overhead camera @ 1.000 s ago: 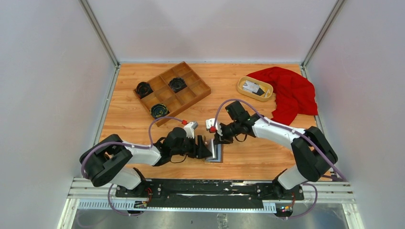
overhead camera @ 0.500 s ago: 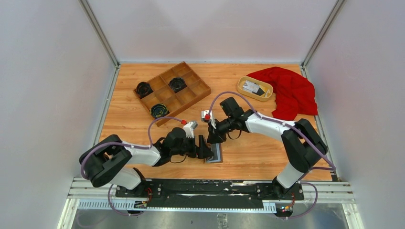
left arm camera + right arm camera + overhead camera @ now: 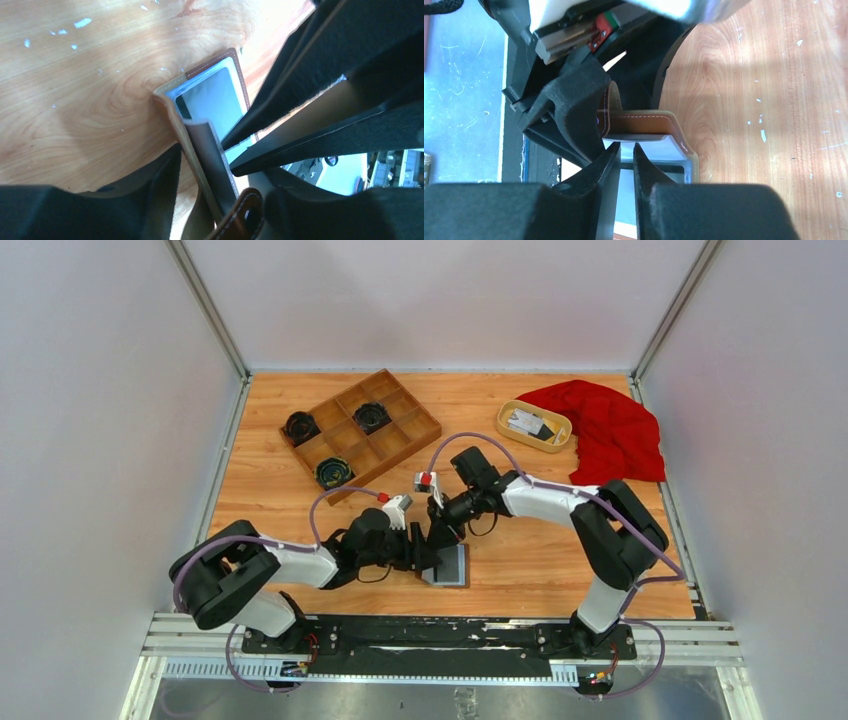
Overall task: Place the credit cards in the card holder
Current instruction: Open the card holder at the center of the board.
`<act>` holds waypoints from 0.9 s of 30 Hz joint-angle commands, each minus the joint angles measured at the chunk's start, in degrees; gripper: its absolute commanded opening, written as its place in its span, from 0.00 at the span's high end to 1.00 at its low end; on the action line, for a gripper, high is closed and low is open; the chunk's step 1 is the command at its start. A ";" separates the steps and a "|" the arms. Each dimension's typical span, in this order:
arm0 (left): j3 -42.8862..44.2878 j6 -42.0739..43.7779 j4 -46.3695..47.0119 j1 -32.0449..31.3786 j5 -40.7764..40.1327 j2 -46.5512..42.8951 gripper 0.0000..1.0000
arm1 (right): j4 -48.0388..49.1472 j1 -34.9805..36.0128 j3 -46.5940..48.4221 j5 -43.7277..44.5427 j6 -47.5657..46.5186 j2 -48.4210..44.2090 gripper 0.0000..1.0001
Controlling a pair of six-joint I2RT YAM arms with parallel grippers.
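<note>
Wood-grain tabletop [image 3: 540, 560], both arms bent in toward the near middle.

Far left: brown wooden tray [image 3: 392, 440], with black round coils [image 3: 333, 472] in three of its compartments.

Near centre: my left end effector [image 3: 428, 552] is closing around the card holder's raised brown flap. In the left wrist view the snap button [image 3: 248, 216] sits between my fingers. The other half lies flat on the tabletop with its grey-blue pockets facing up.

Just right of that: my right end effector [image 3: 441, 536] points down into the open fold, its tips just over the pocket edge. Its fingers [image 3: 596, 192] stand nearly together with only a thin slit between them. I cannot tell whether anything is pinched there.

Far right: yellow oval dish [image 3: 505, 424] with the credit cards [image 3: 527, 423] lying in it, well apart from the card holder. A red cloth [image 3: 612, 432] is bunched just beside the dish, on its right.
</note>
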 commanded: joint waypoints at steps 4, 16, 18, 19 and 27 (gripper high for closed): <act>-3.10 -0.65 0.29 1.02 -3.63 1.15 0.57 | -4.12 -1.93 1.98 -0.01 -3.02 -4.99 0.71; -4.68 0.42 0.05 3.89 -4.44 1.84 0.49 | -14.80 -0.74 -2.83 6.90 -31.39 -8.07 0.77; -4.86 0.76 0.03 3.89 -4.64 2.07 0.52 | -18.48 -0.10 -1.54 7.80 -35.28 -6.61 0.78; -4.96 0.93 0.05 3.97 -4.80 2.31 0.55 | -20.84 0.07 -0.92 8.37 -37.96 -6.05 0.78; -5.21 2.28 0.02 4.24 -4.93 5.52 0.83 | -21.29 1.11 -6.19 11.81 -51.78 -10.58 0.59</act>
